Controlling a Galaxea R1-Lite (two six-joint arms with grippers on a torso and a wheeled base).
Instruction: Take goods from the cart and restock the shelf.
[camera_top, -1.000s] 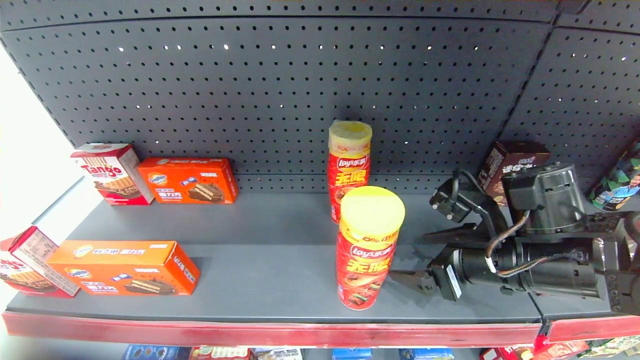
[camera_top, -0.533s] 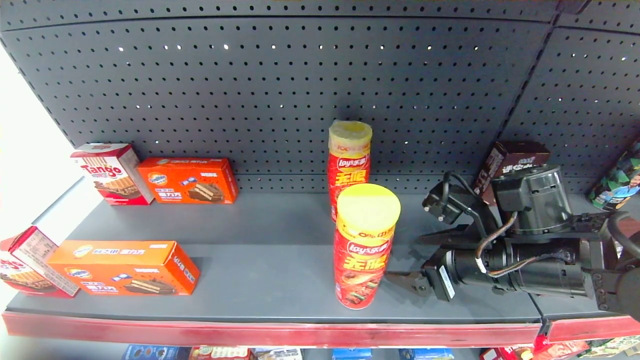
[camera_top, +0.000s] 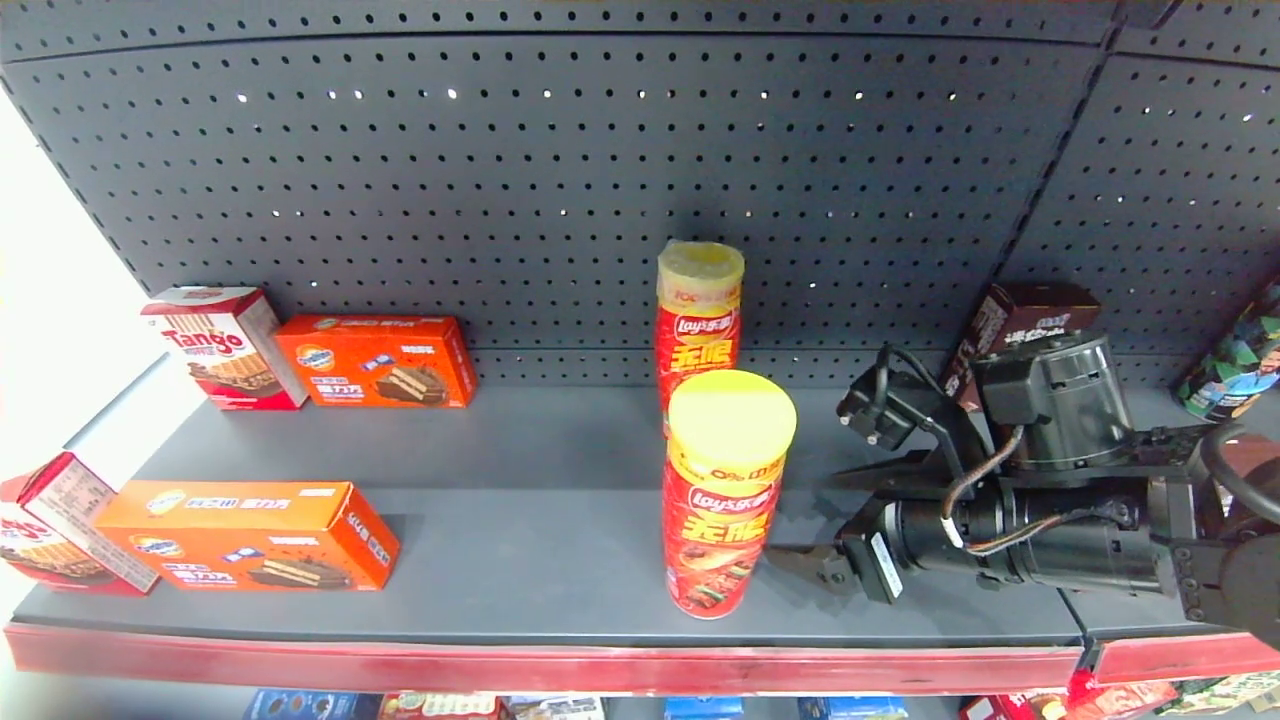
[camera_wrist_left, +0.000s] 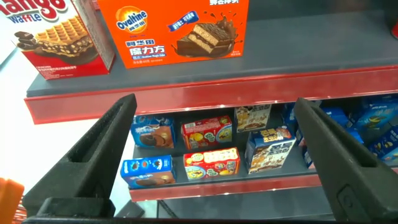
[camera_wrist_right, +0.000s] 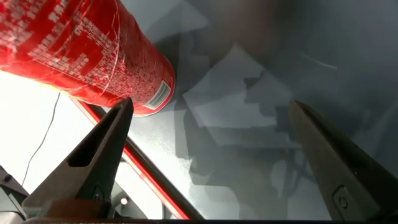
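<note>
The dark shelf (camera_top: 500, 520) runs off my head view at the right. Its lower tier (camera_wrist_left: 249, 183) is a cut-off sliver there, but my left wrist view sees that tier's small boxes (camera_wrist_left: 211, 163) under the red lip. The front chip can (camera_top: 727, 490) stands upright near the shelf's front edge, red with a yellow lid, hiding part of the rear can (camera_top: 698, 320). My right gripper (camera_top: 808, 515) lies just beside it, jaws released, one finger touching it. My left gripper (camera_wrist_left: 214, 101) hangs before the shelf front, jaws spread wide.
</note>
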